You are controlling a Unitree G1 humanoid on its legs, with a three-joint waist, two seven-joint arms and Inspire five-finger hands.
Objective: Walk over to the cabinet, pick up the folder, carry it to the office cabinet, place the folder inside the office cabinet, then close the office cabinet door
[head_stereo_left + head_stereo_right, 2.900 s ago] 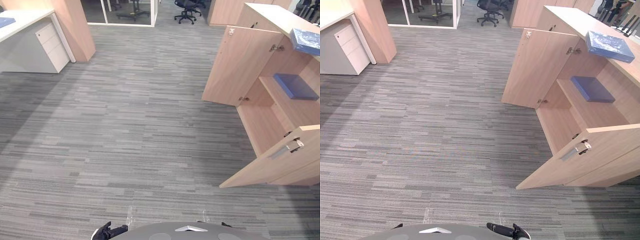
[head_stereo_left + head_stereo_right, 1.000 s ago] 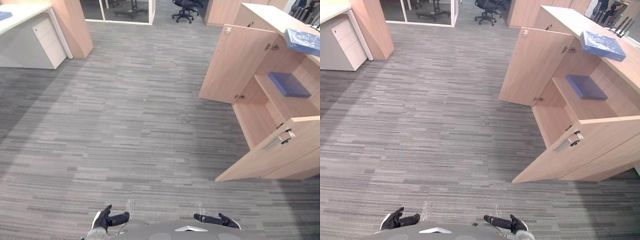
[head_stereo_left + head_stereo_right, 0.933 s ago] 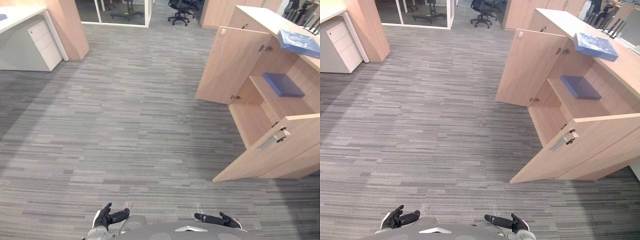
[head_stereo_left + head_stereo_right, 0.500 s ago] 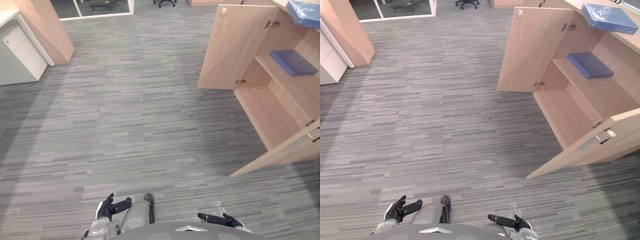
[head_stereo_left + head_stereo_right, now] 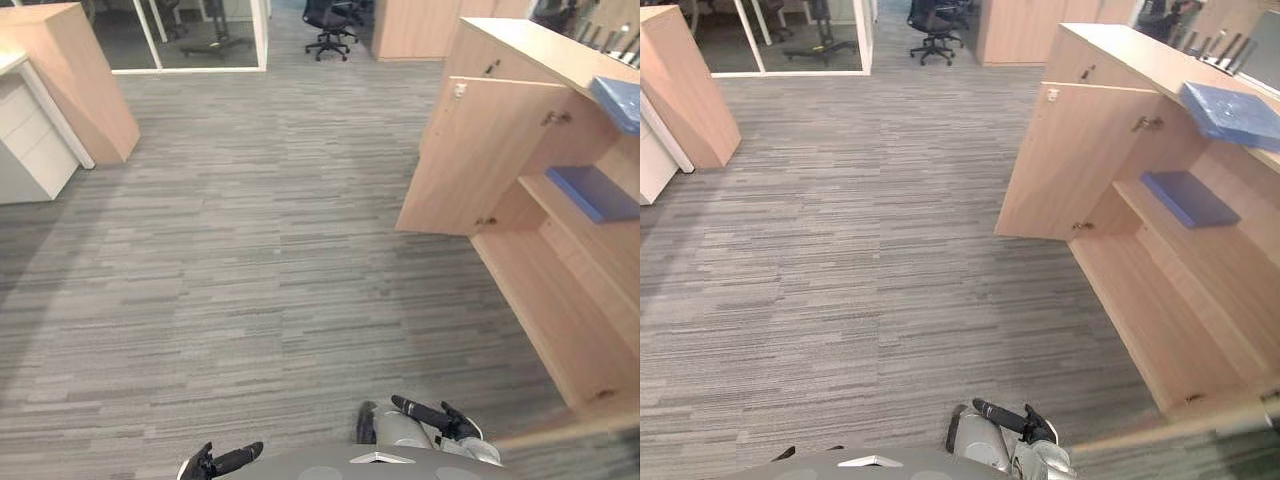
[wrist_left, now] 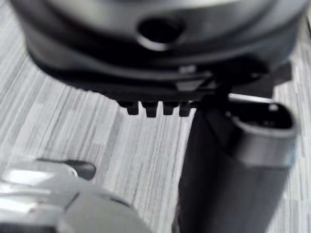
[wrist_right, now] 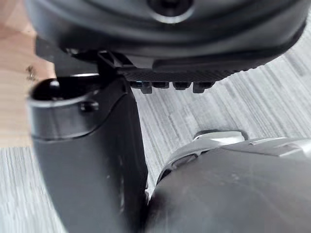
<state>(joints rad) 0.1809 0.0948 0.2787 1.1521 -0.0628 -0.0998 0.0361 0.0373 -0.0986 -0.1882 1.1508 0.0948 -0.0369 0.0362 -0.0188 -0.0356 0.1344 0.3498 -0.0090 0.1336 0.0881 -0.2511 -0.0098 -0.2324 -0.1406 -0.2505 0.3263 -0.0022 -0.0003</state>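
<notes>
Office: swivel chair [image 5: 930,18], open cabinet [image 5: 1080,160]

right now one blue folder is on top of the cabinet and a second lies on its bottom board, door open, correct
Not quite: the second folder lies on the shelf, not the bottom board, as the right eye view shows. The first folder is on top of the cabinet, door open.

Grey striped carpet [image 5: 250,260] covers the floor. A black office chair [image 5: 328,18] stands at twelve o'clock, a glass partition [image 5: 200,32] at eleven, a wooden panel [image 5: 88,90] and white drawers [image 5: 28,142] at ten.
</notes>
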